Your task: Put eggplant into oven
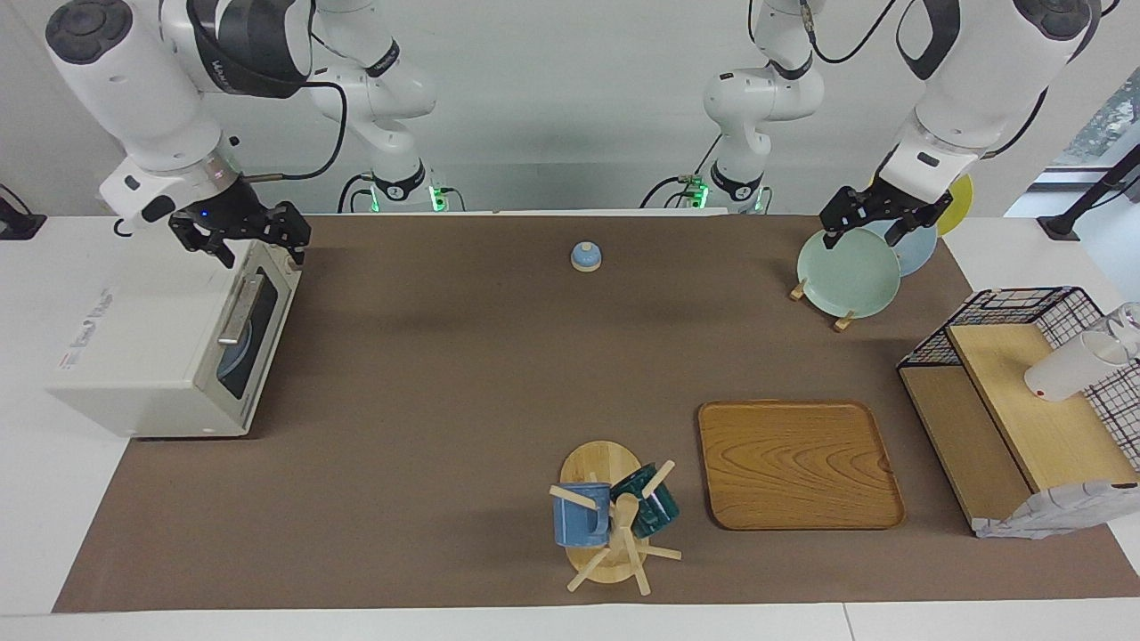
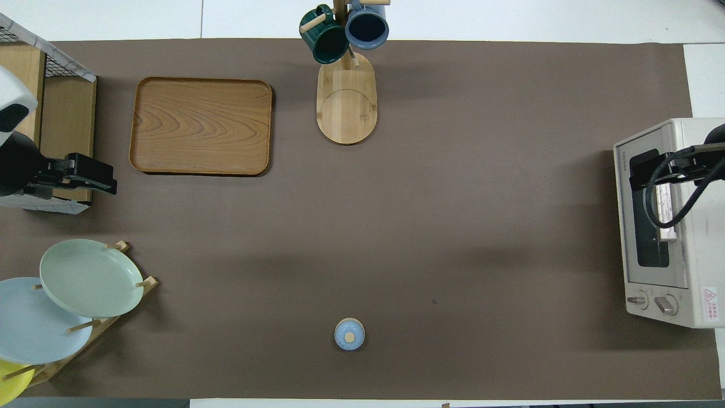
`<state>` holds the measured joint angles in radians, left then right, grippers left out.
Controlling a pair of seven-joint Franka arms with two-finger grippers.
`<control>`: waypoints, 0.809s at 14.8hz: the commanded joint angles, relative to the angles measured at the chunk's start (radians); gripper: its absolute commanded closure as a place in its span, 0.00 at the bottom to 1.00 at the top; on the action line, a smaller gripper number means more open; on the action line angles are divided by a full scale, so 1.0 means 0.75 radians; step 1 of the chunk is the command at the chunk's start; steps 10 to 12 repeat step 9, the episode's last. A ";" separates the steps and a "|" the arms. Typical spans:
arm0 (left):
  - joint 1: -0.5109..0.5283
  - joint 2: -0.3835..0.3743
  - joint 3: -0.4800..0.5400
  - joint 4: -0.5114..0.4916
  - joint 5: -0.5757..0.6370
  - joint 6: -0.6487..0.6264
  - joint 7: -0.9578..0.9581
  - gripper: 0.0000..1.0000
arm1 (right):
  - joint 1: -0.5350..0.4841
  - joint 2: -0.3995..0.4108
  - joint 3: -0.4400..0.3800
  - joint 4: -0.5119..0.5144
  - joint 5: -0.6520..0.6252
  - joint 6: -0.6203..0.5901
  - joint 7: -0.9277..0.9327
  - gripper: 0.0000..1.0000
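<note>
The oven (image 2: 662, 226) bears a red triangle warning sticker; its other lettering cannot be read.

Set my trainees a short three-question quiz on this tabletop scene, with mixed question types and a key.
1. True or false: the oven door is shut.
2. Which tool hangs above the oven's top edge? A: the left tool. B: the right tool.
3. How many mugs hang on the wooden mug tree?
Key: 1 true; 2 B; 3 two.
</note>
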<state>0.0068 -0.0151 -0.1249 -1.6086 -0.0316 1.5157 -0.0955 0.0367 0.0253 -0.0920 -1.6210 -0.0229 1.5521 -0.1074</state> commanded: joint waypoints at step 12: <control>0.017 -0.019 -0.013 -0.003 0.020 -0.014 0.011 0.00 | -0.006 -0.001 0.016 0.024 0.022 0.017 -0.002 0.00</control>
